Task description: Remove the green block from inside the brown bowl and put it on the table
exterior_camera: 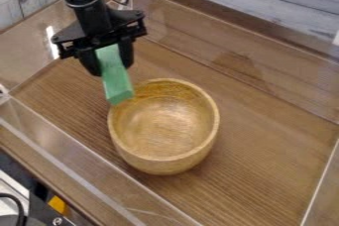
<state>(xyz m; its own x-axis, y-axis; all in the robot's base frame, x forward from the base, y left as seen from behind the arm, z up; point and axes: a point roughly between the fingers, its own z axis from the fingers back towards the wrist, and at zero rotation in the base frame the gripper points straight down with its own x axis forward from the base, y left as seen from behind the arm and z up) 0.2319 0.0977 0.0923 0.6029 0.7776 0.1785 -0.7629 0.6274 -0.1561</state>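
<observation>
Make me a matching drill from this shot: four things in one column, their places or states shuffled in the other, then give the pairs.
Things:
1. green block
2. brown bowl
3. claw
4. table

States:
A. sits on the tabletop with nothing inside
B. shut, pointing steeply down
C. wood-grain surface edged by clear plastic walls
D. hangs tilted in the air, lower end over the bowl's left rim

Pairs: 1-D, 2-A, 3-B, 4-C
</observation>
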